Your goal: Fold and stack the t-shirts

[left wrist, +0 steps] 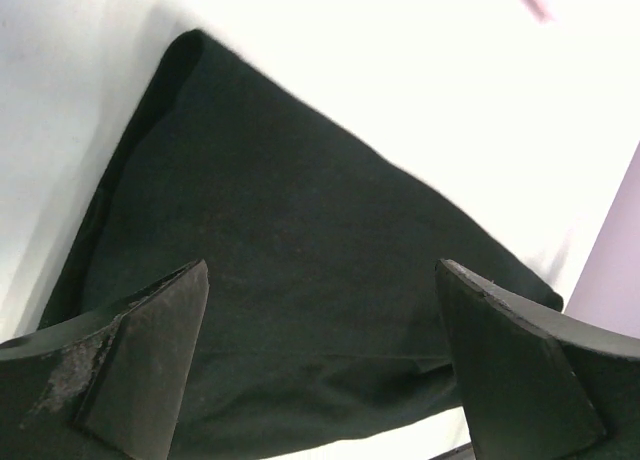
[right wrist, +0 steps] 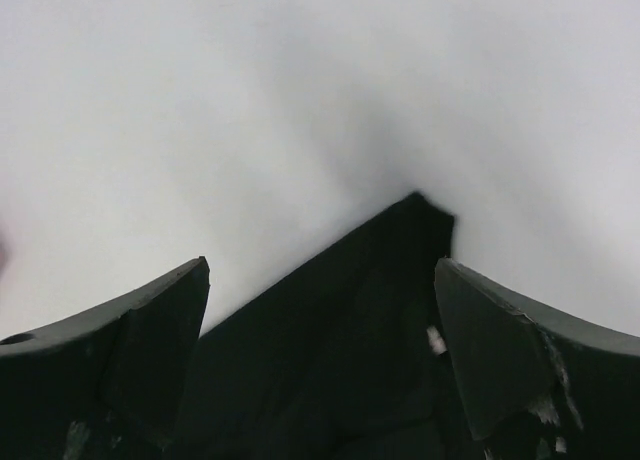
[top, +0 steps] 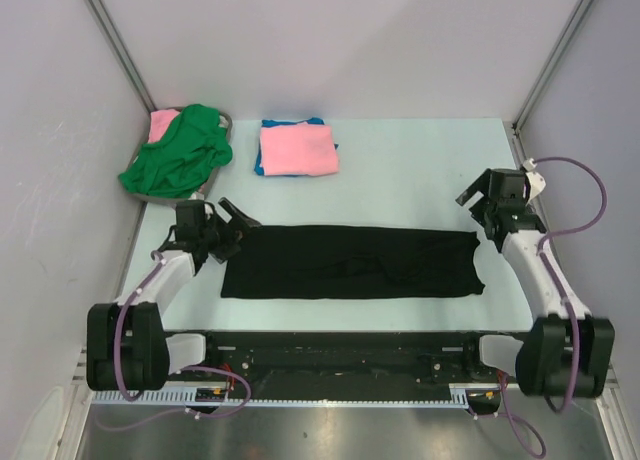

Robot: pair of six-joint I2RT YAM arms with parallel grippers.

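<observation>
Black t-shirt (top: 350, 263) lies flat on pale, walled table (top: 420, 170); left claw (top: 238, 230), right claw (top: 478, 215) both gape empty.

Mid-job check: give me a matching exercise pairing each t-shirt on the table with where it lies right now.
Things:
1. black t-shirt
2. green t-shirt
3. folded pink t-shirt
4. blue t-shirt

Places:
A. crumpled, far left corner
B. bottom of the folded stack
C. long flat strip, near middle of the table
D. top of the folded stack

Pairs: 1-C, 2-A, 3-D, 4-B
</observation>
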